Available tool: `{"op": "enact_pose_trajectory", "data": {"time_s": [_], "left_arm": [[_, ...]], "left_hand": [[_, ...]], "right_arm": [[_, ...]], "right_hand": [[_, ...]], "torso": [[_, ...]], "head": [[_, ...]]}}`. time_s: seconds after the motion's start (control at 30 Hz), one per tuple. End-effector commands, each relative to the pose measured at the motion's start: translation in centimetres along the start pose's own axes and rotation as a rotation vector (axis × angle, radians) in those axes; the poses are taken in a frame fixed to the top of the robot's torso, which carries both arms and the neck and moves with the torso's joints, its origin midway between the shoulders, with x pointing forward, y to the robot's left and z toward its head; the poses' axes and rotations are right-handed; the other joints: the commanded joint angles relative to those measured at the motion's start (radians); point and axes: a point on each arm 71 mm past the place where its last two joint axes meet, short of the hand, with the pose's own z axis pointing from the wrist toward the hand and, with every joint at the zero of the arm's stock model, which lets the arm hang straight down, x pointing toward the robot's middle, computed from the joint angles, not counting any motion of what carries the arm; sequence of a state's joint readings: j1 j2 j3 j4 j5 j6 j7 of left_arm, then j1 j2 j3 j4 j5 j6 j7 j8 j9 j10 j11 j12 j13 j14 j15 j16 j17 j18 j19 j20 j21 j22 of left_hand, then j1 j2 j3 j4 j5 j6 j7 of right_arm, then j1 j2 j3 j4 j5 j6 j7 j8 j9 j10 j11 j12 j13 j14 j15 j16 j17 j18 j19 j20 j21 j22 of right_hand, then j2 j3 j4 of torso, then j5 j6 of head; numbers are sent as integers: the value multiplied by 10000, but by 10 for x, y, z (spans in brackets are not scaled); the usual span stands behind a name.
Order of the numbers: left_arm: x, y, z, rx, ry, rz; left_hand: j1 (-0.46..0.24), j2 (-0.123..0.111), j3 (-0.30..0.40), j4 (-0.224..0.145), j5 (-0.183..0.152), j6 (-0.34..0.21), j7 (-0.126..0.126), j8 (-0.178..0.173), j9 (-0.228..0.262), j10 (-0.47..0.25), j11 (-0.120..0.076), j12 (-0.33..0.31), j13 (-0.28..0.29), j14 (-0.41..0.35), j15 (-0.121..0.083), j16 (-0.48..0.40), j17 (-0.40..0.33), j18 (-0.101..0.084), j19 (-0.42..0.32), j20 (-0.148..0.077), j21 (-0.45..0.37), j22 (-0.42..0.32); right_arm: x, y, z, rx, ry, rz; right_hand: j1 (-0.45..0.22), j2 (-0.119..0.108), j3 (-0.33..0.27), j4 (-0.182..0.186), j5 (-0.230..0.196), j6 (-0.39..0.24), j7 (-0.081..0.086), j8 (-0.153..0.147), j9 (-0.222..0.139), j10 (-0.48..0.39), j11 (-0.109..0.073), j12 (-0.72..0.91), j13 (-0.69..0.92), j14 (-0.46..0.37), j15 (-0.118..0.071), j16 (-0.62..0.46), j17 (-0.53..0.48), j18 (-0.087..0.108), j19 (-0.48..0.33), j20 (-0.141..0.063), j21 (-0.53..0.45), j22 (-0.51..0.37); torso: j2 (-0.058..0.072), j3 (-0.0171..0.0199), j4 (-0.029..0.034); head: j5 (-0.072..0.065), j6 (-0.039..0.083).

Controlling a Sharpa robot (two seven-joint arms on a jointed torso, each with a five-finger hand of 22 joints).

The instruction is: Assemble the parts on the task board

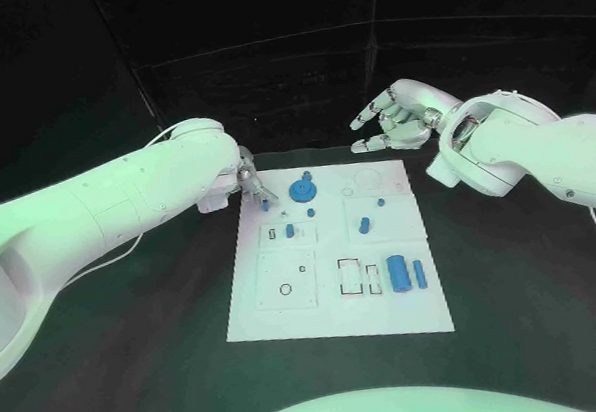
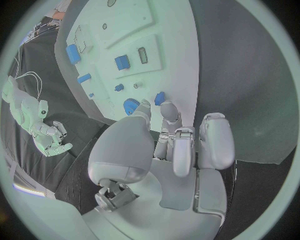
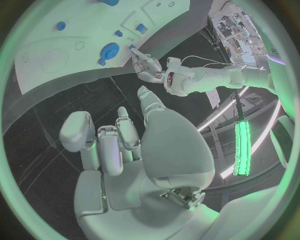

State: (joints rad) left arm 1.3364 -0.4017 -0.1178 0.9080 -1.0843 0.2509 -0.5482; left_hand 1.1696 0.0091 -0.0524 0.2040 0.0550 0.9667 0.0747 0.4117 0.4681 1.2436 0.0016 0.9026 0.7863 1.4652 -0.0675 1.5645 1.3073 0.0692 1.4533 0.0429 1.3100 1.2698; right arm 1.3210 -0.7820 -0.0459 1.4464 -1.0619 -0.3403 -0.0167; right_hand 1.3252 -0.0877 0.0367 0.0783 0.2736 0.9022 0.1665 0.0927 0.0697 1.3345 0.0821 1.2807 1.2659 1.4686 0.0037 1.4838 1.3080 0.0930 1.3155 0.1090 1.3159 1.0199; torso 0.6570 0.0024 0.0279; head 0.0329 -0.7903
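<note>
The white task board (image 1: 336,307) lies in the middle of the black table. My left hand (image 1: 249,185) reaches over the board's far left corner and hovers just above a small blue part (image 1: 267,206), low over the board. The left wrist view shows that part (image 2: 160,98) at the fingertips (image 2: 169,111). A blue gear (image 1: 305,187) sits on the board just beside it, also visible as the gear (image 2: 130,106) next to the thumb. My right hand (image 1: 393,120) hangs raised behind the board's far right corner, fingers spread and holding nothing.
More blue parts stand on the board: a small one (image 1: 290,230), an oblong one (image 1: 368,224), a thick cylinder (image 1: 397,274) and a thin pin (image 1: 419,274). An outlined slot (image 1: 351,275) and a ring mark (image 1: 284,289) lie near the front. Black table surrounds the board.
</note>
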Motion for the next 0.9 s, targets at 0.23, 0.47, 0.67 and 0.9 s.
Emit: {"op": "enact_pose_trajectory", "data": {"time_s": [0.23,0.47,0.67,0.9], "left_arm": [[0,-3,1,117,76,137],[0,-1,2,42,172,170],[1,-1,3,-11,219,187],[1,1,4,-56,227,171]], "left_hand": [[261,90,-52,-107,-15,95,-21,-15,-58,55,-45,47,-7,1056,12,63,2635,19,61,-1,60,21],[552,273,10,-271,-13,127,-21,-32,-132,59,-50,33,-46,1056,8,63,2635,15,66,-7,68,44],[597,298,20,-301,-13,132,-21,-36,-146,61,-51,35,-47,1056,9,63,2635,14,68,-7,71,50],[630,316,28,-323,-13,140,-23,-37,-156,72,-53,49,-34,1056,9,63,2635,9,74,-8,85,69]], "right_arm": [[-1,2,1,-100,-16,-5],[0,2,1,-98,1,-4],[0,2,1,-101,13,-3],[0,2,1,-103,13,-2]], "right_hand": [[-55,88,-75,12,70,30,0,48,9,-36,-38,-14,7,649,-42,-47,949,127,-33,-39,-56,-11],[-55,88,-75,12,70,30,0,48,9,-36,-38,-14,7,649,-42,-47,949,127,-33,-39,-56,-11],[-55,88,-75,12,70,30,0,48,9,-36,-38,-14,7,649,-42,-47,949,127,-33,-39,-56,-11],[-55,88,-75,12,70,30,0,48,9,-36,-38,-14,7,649,-42,-47,949,127,-33,-39,-56,-11]], "torso": [[7,-6,-10],[10,-10,-5],[9,-12,-7],[4,-7,-13]], "head": [[2,-5],[-6,-32],[-14,-55],[-35,-74]]}}
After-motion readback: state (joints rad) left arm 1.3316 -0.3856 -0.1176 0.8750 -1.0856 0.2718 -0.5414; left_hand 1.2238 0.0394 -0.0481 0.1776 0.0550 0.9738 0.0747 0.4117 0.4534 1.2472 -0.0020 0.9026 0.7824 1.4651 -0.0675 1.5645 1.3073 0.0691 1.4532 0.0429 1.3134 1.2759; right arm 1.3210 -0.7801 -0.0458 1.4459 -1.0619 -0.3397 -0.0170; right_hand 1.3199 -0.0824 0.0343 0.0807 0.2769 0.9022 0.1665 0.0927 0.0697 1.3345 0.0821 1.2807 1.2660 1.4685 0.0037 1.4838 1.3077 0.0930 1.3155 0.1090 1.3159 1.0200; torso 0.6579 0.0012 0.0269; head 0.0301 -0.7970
